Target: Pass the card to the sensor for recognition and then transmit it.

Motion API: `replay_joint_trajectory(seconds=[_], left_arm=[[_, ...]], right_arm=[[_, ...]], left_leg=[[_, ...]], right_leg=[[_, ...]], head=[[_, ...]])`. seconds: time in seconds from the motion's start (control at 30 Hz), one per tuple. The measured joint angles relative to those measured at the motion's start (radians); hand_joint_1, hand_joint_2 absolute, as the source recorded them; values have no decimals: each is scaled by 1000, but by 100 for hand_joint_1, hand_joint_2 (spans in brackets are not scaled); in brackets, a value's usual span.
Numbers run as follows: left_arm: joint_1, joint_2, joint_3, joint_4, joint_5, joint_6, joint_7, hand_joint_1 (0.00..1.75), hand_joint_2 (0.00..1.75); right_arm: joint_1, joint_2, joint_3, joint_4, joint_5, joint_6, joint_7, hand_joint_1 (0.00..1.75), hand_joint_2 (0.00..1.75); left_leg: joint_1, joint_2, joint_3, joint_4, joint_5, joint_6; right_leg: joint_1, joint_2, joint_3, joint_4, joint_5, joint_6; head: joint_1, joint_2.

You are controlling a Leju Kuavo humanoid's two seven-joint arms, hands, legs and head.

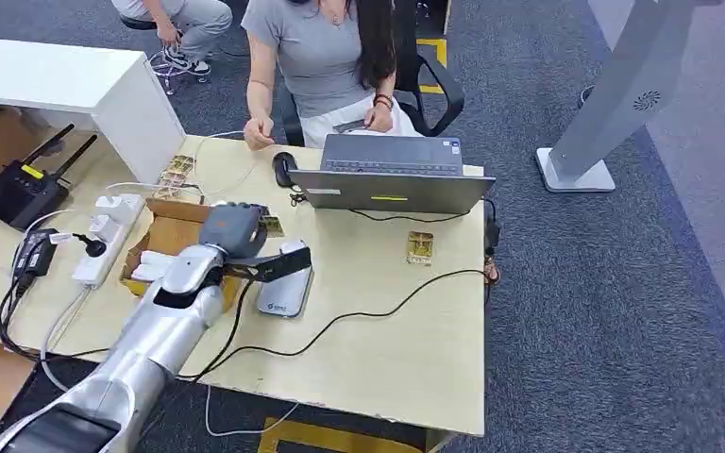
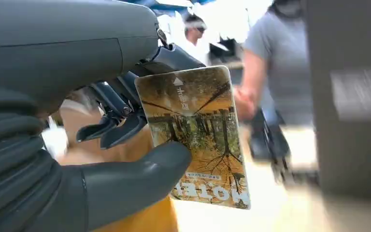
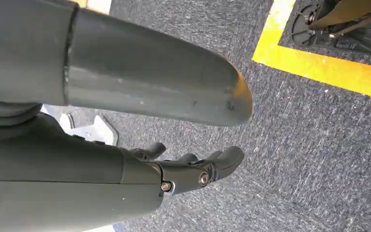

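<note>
Left hand (image 2: 125,121), closest to the lens in the left wrist view, grips the card (image 2: 195,135) between the thick thumb and the darker fingers, the thumb pressing its lower part while most of the printed face stands clear and upright. Judged thin, light and stiff, with a glossy face likely to slip; the present hold at 1 long edge seems sound, leaving the rest free to present.

From the head view, the left hand (image 1: 234,229) hovers over the cardboard box (image 1: 165,247) at the table's left, with the sensor (image 1: 285,283) just to its right. Cables (image 1: 359,316) cross the table (image 1: 406,359) near the sensor, and the laptop (image 1: 392,175) stands farther back, before the seated person (image 1: 316,57). Room above the sensor looks open; the box rim and the cable are the snags.

Right hand (image 3: 193,169) hangs over carpet, fingers loosely curled, holding nothing.
</note>
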State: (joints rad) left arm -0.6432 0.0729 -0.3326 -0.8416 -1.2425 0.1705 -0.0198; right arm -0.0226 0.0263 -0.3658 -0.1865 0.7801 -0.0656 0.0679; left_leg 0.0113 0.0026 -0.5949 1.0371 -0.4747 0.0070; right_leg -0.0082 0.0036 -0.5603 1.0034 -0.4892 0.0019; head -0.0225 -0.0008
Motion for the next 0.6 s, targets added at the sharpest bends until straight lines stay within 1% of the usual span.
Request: replay_joint_trajectory(seconds=[0.1,0.2,0.47,0.6], left_arm=[[-59,11,0,-15,-4,-1,12,175,175],[-90,17,0,-21,-8,0,13,175,175],[-99,21,0,-29,-14,5,13,175,175],[-124,29,0,-26,-40,8,61,175,175]], right_arm=[[0,0,-2,0,4,0,2,0,0],[0,1,-2,0,5,0,3,0,0],[0,2,-3,0,6,0,3,0,0],[0,2,-4,0,19,-2,7,0,0]], left_leg=[[0,0,0,0,0,0],[0,0,0,0,0,0],[0,0,0,0,0,0],[0,0,0,0,1,1]], right_leg=[[0,0,0,0,0,0],[0,0,0,0,0,0],[0,0,0,0,0,0],[0,0,0,0,0,0]], head=[[0,0],[0,0],[0,0],[0,0]])
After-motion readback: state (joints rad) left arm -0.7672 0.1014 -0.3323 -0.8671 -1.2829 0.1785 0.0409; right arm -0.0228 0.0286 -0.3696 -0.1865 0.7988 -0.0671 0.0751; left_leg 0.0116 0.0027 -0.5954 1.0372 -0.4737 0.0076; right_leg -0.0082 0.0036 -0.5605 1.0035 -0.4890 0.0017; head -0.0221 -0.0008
